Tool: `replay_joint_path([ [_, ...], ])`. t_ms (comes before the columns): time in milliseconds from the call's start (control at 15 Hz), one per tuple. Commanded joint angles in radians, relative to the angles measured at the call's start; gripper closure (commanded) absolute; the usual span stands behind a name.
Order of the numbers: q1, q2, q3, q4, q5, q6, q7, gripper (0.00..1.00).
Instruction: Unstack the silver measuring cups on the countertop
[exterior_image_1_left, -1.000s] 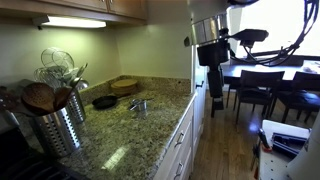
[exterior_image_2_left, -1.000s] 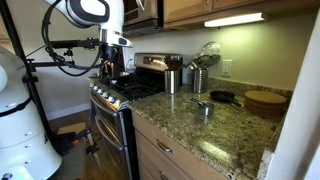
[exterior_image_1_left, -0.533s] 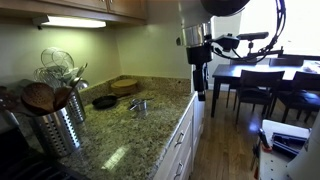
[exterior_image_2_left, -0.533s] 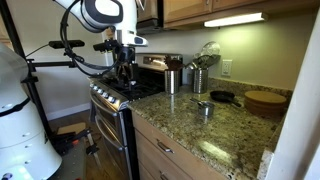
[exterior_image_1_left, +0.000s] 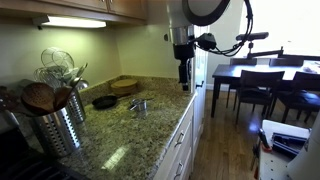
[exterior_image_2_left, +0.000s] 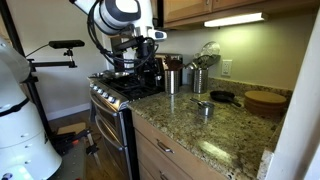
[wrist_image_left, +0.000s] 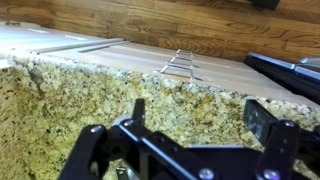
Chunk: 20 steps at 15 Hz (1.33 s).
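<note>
Silver measuring cups (exterior_image_1_left: 139, 104) sit nested in one small cluster on the countertop (exterior_image_1_left: 120, 140), out in the open middle of the slab, and they show in both exterior views (exterior_image_2_left: 204, 105). Being thin shiny metal, they are likely light, rigid and slippery, and nested cups tend to cling and lift together. The flat handle or the rim of the topmost cup looks the safest place to pinch. How many cups are in the stack is hard to say at this size, perhaps three or four. Nearest the camera in an exterior view stand two steel utensil canisters, one with wooden spoons (exterior_image_1_left: 58, 125) and one with whisks (exterior_image_1_left: 62, 72). Past the cups lie one black pan (exterior_image_1_left: 104, 101) and then one round wooden board stack (exterior_image_1_left: 125, 86). Farther on, the gripper (exterior_image_1_left: 185, 80) hangs by the counter's far end, well apart from the cups. The wrist view shows the jaws spread wide with nothing between them (wrist_image_left: 196, 114), only speckled granite (wrist_image_left: 60, 100) and the counter edge below. One dark dining table (exterior_image_1_left: 255, 72) stands beyond
</note>
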Motion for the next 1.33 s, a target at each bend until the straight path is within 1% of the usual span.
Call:
replay_joint_path([
  [0,-0.021,0.077,-0.017,0.055,-0.074,0.094,-0.045,0.0],
  [133,-0.024,0.102,-0.025,0.073,-0.092,0.146,-0.056,0.0],
  [200,-0.025,0.108,-0.025,0.083,-0.094,0.152,-0.054,0.0],
  [267,-0.014,0.085,-0.017,0.061,-0.069,0.119,-0.036,0.0],
  [467,-0.017,0.104,-0.019,0.08,-0.072,0.128,-0.041,0.0],
  [533,-0.017,0.104,-0.018,0.068,-0.073,0.139,-0.028,0.0],
  [933,-0.013,0.163,-0.017,0.073,-0.051,0.234,-0.009,0.0],
  [1267,-0.017,0.238,-0.01,0.088,-0.076,0.337,-0.001,0.0],
])
